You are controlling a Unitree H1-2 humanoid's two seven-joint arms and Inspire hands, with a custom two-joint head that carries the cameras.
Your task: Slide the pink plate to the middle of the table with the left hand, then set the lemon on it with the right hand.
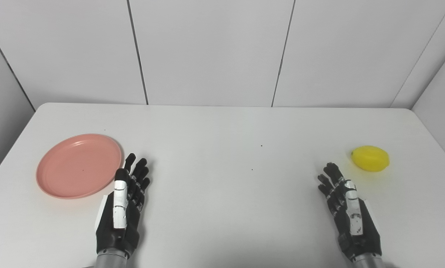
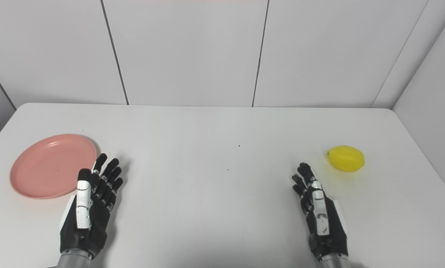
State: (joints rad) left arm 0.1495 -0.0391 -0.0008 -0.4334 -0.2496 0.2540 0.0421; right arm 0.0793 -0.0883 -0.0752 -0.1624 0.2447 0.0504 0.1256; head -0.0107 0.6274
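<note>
A round pink plate (image 1: 79, 165) lies flat on the left side of the white table (image 1: 230, 141), with nothing on it. My left hand (image 1: 127, 201) rests just right of the plate's near rim, open, fingers stretched forward and holding nothing. A yellow lemon (image 1: 370, 158) sits on the table at the right. My right hand (image 1: 345, 206) is open a short way in front and to the left of the lemon, not touching it.
White wall panels (image 1: 211, 52) rise behind the table's far edge. The table's rounded far corners show at left and right, and side walls close in on both sides. A few tiny dark specks (image 1: 261, 145) mark the tabletop's middle.
</note>
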